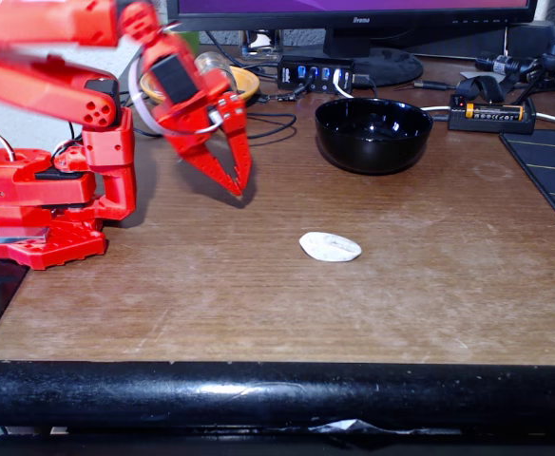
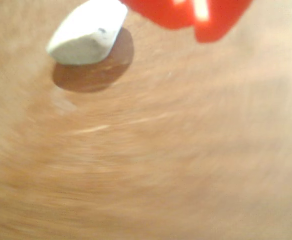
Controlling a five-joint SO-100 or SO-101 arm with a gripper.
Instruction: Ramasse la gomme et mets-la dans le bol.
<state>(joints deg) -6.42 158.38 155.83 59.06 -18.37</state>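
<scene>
One gomme (image 1: 330, 247) right, below gripper (image 1: 237, 185).

One small, flat, off-white oval eraser (image 1: 331, 247) lies on the brown wooden table (image 1: 430, 294). One glossy black round bowl (image 1: 373, 135). One shallow orange-yellow dish (image 1: 243, 84) at the back. One red plastic robot arm (image 1: 68, 142), carrying one two-finger gripper (image 1: 239, 186). One black USB hub (image 1: 315, 73) with blue ports, one black monitor stand (image 1: 377, 65), and one yellow-labelled battery (image 1: 494, 111) in its black holder.
</scene>
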